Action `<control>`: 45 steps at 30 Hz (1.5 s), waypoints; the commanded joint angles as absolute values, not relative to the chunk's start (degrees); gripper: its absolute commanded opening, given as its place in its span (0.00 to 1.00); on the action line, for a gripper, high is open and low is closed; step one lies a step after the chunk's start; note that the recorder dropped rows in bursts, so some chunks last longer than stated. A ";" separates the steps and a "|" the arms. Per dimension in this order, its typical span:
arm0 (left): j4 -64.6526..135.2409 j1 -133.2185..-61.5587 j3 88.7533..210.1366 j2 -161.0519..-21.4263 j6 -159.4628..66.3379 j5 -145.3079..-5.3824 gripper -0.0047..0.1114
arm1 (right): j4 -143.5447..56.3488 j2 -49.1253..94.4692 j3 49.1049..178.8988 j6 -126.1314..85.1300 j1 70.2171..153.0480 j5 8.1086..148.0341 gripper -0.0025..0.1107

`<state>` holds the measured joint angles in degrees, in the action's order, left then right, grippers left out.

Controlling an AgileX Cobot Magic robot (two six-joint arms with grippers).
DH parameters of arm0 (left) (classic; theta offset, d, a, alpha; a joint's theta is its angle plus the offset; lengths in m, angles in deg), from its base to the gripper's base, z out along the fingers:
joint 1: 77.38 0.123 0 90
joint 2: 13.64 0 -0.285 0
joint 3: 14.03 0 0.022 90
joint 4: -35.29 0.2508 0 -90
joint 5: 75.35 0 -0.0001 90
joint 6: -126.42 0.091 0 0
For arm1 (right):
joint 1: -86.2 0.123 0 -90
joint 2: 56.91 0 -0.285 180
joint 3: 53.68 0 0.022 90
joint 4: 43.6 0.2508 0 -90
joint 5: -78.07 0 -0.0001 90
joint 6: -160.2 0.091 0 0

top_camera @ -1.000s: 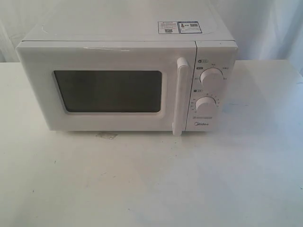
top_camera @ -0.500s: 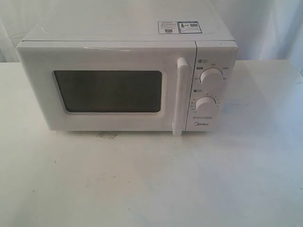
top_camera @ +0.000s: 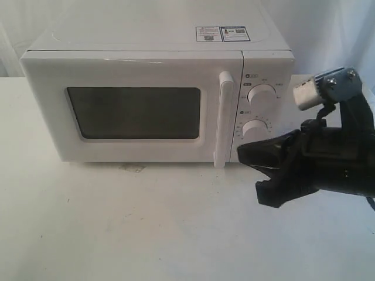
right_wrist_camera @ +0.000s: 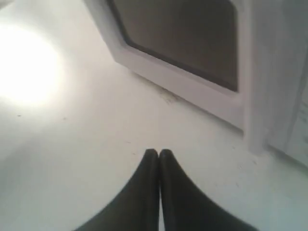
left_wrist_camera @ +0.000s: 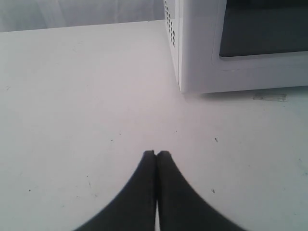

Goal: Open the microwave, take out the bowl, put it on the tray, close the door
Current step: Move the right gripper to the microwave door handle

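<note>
The white microwave (top_camera: 158, 93) stands at the back of the table with its door (top_camera: 132, 108) closed and the bar handle (top_camera: 224, 120) upright beside the two knobs. Its dark window shows nothing inside, so the bowl is hidden. The tray is out of view. My right gripper (top_camera: 249, 155) hangs low in front of the knob panel, just right of the handle and not touching it. In the right wrist view this gripper (right_wrist_camera: 159, 152) is shut and empty, with the door (right_wrist_camera: 183, 43) ahead. My left gripper (left_wrist_camera: 156, 153) is shut and empty over the table, near the microwave's (left_wrist_camera: 202, 53) left front corner.
A white table (top_camera: 146, 228) spreads out in front of the oven. A small patch of tape (top_camera: 133, 168) lies under the door's lower edge. White cloth hangs behind the oven.
The right arm has come into the exterior view from the right and now hangs in front of the knob panel. The microwave has not moved.
</note>
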<state>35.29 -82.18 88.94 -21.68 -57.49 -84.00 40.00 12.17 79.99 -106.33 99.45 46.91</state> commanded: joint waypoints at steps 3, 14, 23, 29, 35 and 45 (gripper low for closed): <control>35.62 -82.07 88.75 -21.43 -57.57 -83.89 0.04 | 49.52 13.34 82.58 -134.95 99.09 35.47 0.02; 35.62 -82.07 88.75 -21.43 -57.57 -83.89 0.04 | 48.66 28.05 91.86 -142.21 86.51 24.85 0.08; 35.62 -82.07 88.75 -21.43 -57.57 -83.89 0.04 | 46.61 33.58 94.64 -142.21 85.55 28.07 0.41; 35.62 -82.07 88.75 -21.43 -57.57 -83.89 0.04 | 44.30 34.62 96.53 -142.21 85.55 26.83 0.45; 35.62 -82.07 88.75 -21.43 -57.57 -83.89 0.04 | 44.41 35.65 97.83 -142.21 85.55 27.07 0.55; 35.62 -82.07 88.75 -21.43 -57.57 -83.89 0.04 | 49.10 39.41 99.12 -142.21 85.76 26.41 0.60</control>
